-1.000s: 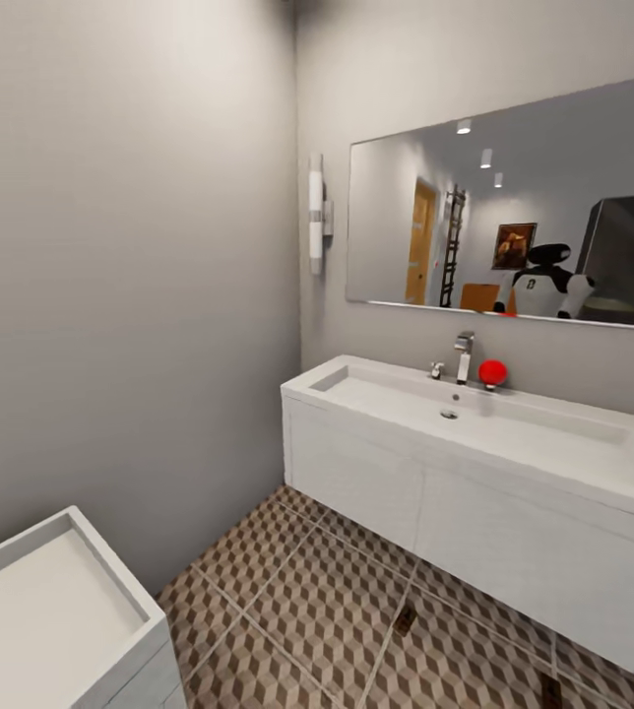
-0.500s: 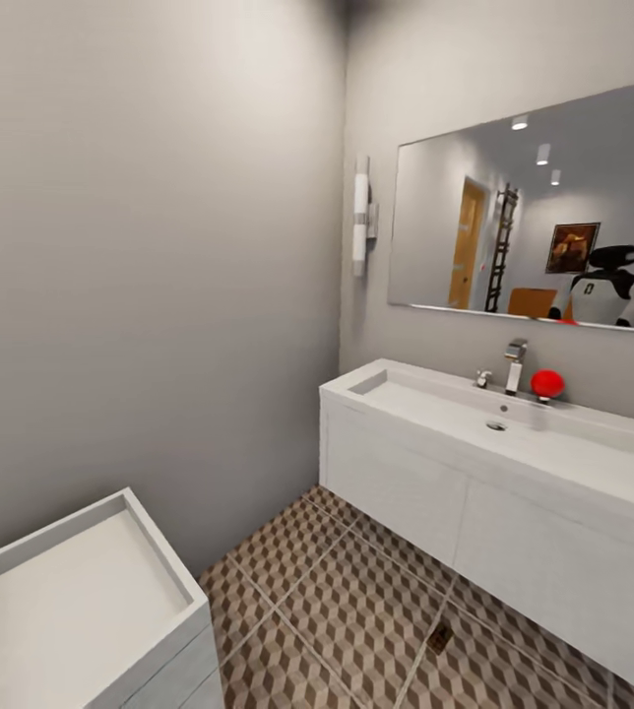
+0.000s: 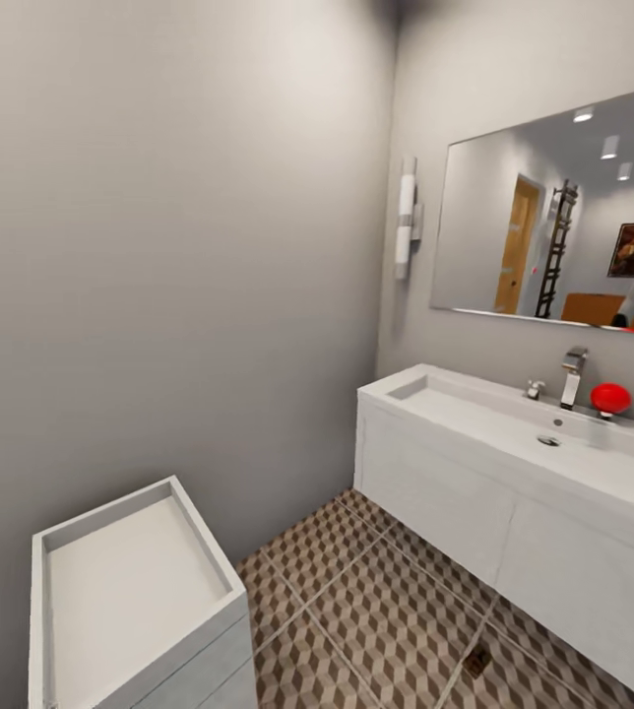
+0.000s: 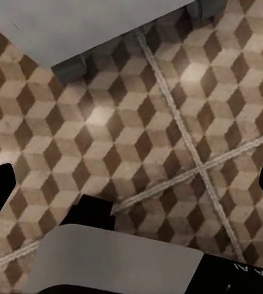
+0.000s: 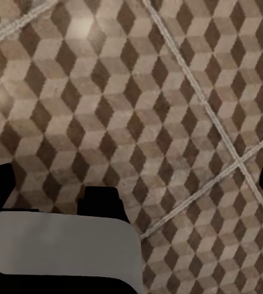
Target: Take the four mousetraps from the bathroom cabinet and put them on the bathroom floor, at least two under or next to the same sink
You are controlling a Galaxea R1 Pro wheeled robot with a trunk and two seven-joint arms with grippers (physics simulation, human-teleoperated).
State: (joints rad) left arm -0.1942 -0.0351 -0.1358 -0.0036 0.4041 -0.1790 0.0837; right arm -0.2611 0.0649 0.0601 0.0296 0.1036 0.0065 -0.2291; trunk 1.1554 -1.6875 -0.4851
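The low white cabinet (image 3: 100,510) stands at the lower left against the grey wall, and its recessed top tray is bare. The long white sink (image 3: 455,492) hangs on the right wall with a chrome tap (image 3: 573,374). Cube-patterned bathroom floor (image 3: 376,611) runs between them. A tiny flat brown slab, seemingly a mousetrap (image 3: 475,660), lies on the tiles in front of the sink. My left gripper (image 4: 131,184) and right gripper (image 5: 131,180) both hang open over the tiles, with nothing between their fingers.
A red ball-like object (image 3: 609,398) sits on the sink beside the tap. A large mirror (image 3: 553,226) and a wall lamp (image 3: 407,219) hang above the sink. In the left wrist view a grey-white body with dark wheels (image 4: 76,64) rests on the tiles.
The head view has swung left. The cabinet now shows more fully and the sink sits further right in the picture. Nothing in the room itself has moved.
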